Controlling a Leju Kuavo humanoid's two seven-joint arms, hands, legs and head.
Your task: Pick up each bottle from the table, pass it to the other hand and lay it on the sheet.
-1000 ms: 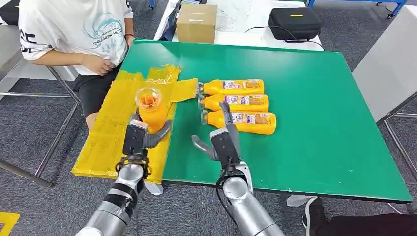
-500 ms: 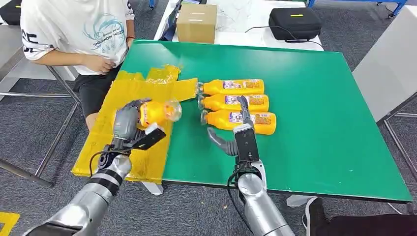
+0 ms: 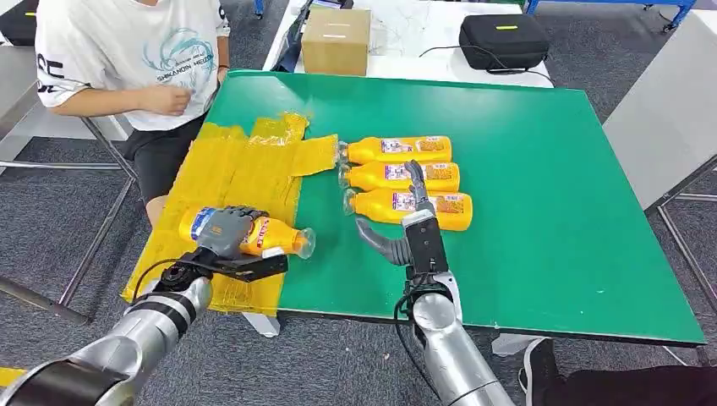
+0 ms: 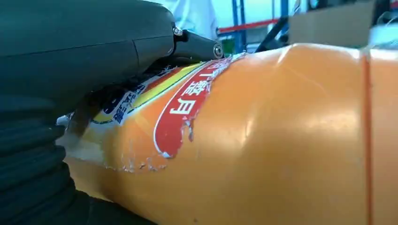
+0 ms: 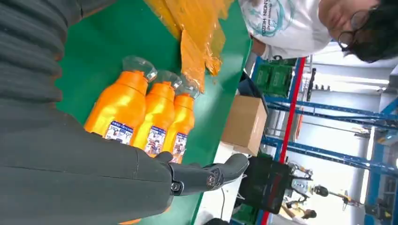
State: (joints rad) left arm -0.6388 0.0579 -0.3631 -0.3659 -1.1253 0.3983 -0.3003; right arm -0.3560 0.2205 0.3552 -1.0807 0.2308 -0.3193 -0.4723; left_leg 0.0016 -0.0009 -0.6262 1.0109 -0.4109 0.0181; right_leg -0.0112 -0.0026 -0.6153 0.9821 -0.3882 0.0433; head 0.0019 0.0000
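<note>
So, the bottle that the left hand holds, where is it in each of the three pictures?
Head view: the held bottle lies sideways over the yellow sheet, under the left hand.
Left wrist view: the bottle is very close, orange with a red label, beside the hand.
Right wrist view: it is not in this picture.
Shared landmark: the cardboard box.

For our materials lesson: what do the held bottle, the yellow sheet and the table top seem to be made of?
Held bottle: probably glossy plastic, with highlights and a scuffed printed label.
Yellow sheet: thin plastic film, perhaps taped; shiny and wrinkled.
Table top: smooth, matt green surface; material unclear.
</note>
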